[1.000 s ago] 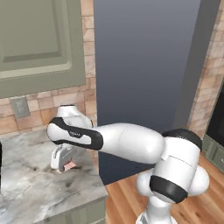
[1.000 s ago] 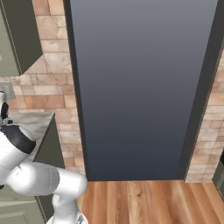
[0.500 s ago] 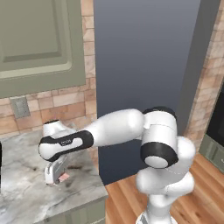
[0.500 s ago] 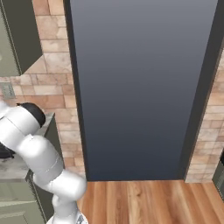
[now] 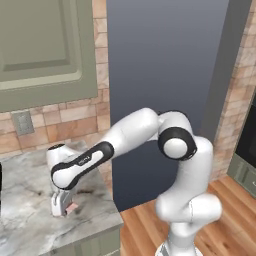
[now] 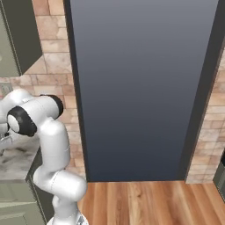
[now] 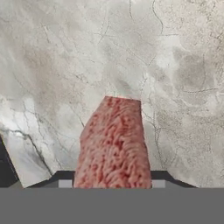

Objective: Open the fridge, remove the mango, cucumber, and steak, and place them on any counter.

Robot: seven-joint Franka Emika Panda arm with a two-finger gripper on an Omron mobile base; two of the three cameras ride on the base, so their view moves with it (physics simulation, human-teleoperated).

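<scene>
The steak, a pinkish-red slab, sticks out from between my gripper fingers, just above the marbled counter. In the left base view the gripper points down, shut on the steak, low over the counter near its front right corner. I cannot tell whether the steak touches the stone. The fridge shows as a tall dark face right of the counter, and its dark face also appears in the right base view.
A sage green upper cabinet hangs over the counter, with a brick wall and an outlet beneath it. A wooden floor lies in front of the fridge. A black oven sits at the far right edge.
The arm has swung left and down, carrying the steak from mid-counter toward the counter's front. Its elbow has risen in front of the fridge.
</scene>
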